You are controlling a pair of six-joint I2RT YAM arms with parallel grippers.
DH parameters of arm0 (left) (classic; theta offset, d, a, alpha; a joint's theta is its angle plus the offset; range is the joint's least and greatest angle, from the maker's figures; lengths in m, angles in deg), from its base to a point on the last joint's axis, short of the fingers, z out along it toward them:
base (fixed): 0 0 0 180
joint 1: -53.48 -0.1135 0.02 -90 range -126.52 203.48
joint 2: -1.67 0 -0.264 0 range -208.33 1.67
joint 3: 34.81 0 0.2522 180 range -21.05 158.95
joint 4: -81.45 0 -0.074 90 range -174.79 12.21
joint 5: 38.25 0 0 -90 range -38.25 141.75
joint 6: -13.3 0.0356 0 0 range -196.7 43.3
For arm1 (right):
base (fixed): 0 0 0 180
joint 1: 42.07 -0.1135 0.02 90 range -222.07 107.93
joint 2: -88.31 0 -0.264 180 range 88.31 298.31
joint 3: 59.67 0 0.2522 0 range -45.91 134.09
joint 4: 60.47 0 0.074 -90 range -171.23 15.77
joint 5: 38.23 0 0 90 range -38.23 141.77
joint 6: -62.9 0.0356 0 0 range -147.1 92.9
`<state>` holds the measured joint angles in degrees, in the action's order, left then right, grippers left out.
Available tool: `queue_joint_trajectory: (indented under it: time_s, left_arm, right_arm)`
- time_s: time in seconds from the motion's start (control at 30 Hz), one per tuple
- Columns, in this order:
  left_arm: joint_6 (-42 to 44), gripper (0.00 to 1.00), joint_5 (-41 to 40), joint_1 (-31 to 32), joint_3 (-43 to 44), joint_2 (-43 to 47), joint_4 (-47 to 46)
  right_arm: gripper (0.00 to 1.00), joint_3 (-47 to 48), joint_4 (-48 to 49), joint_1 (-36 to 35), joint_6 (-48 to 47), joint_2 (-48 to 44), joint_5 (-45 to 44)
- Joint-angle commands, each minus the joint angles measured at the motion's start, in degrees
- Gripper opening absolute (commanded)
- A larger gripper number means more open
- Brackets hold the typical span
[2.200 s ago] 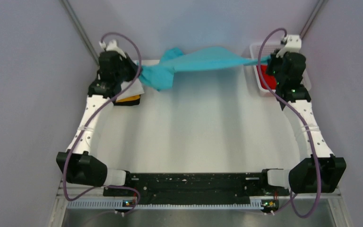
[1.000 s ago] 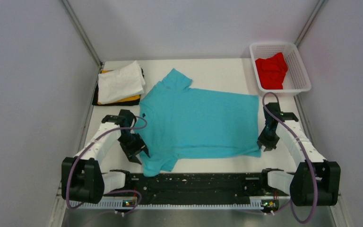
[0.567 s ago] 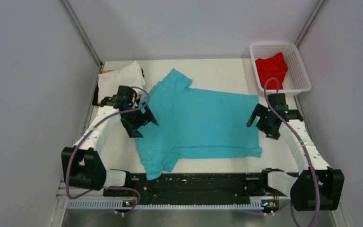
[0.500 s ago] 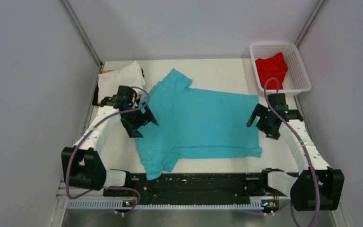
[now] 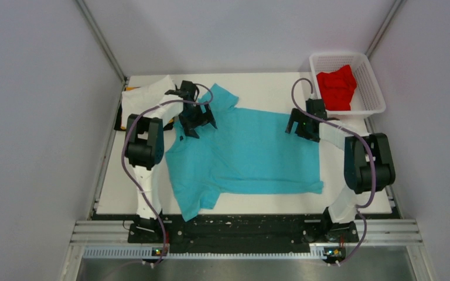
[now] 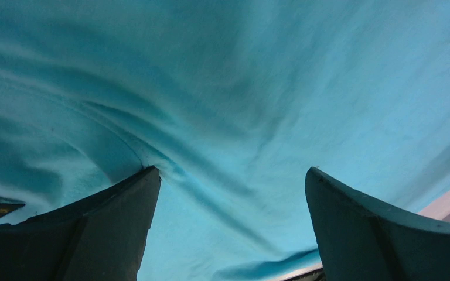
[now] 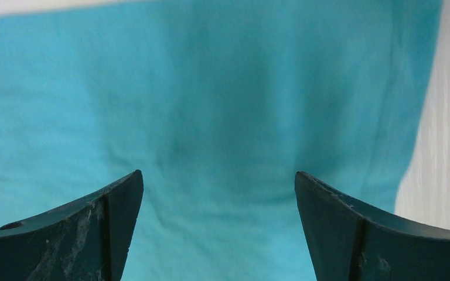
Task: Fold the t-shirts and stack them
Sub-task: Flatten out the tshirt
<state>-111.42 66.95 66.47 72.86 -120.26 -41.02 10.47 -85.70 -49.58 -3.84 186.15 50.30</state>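
A turquoise-blue t-shirt [image 5: 246, 155] lies spread flat on the white table, collar to the left and hem to the right. My left gripper [image 5: 199, 124] hovers open over its far shoulder by the collar; the left wrist view shows only wrinkled turquoise cloth [image 6: 228, 88] between the spread fingers [image 6: 117, 222]. My right gripper [image 5: 300, 127] stands open over the far hem corner, with flat turquoise cloth [image 7: 211, 105] under it. Neither holds anything. A red t-shirt [image 5: 335, 86] sits crumpled in the basket. A folded white t-shirt [image 5: 146, 100] tops a stack with yellow-orange and black edges [image 5: 123, 124] showing.
The white mesh basket [image 5: 370, 88] stands at the far right corner. The folded stack sits at the far left corner beside the left arm. Grey walls close in on both sides. A black rail [image 5: 240, 225] runs along the near edge.
Both grippers opened, letting go of the shirt's near edge, and travelled away from the bases to its far edge. The shirt stays flat on the table.
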Motion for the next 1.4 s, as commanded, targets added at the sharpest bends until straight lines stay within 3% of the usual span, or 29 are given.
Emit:
queue_joint_trajectory:
  time_s: [0.0,0.3,0.53,0.63,0.77,1.03,1.27,1.37]
  left_arm:
    - [3.0,0.99,-3.7,-0.9,13.3,-9.5,1.0]
    - [0.7,0.99,0.0,-4.5,39.0,-24.9,1.5]
    - [2.7,0.99,2.8,-4.3,36.1,-16.3,-1.0]
    - [4.5,0.99,1.0,-3.3,29.1,-8.1,-1.0]
    - [5.5,0.99,1.4,-2.8,16.4,5.4,-0.6]
    - [0.1,0.99,-8.0,-2.2,-22.6,37.3,-2.1]
    - [-4.2,0.90,-8.6,-2.2,-42.2,51.5,1.5]
    - [-5.7,0.81,-4.1,-2.2,-49.7,53.4,-1.3]
  right_arm:
    - [0.99,9.3,4.9,-0.3,-0.9,9.7,-2.4]
    - [0.99,31.7,0.4,-0.4,-4.1,24.7,-5.8]
    - [0.99,35.2,-3.6,-1.9,-8.0,19.4,-5.4]
    - [0.99,32.5,-6.0,-2.9,-9.2,12.9,-4.8]
    - [0.99,22.2,-6.5,-3.8,-8.4,0.4,-5.2]
    - [0.99,-2.1,-13.4,-3.8,3.4,-24.3,-10.6]
    - [0.98,-11.1,-18.9,-1.8,7.7,-29.0,-12.2]
    - [0.87,-12.9,-18.0,-1.4,9.6,-27.4,-12.4]
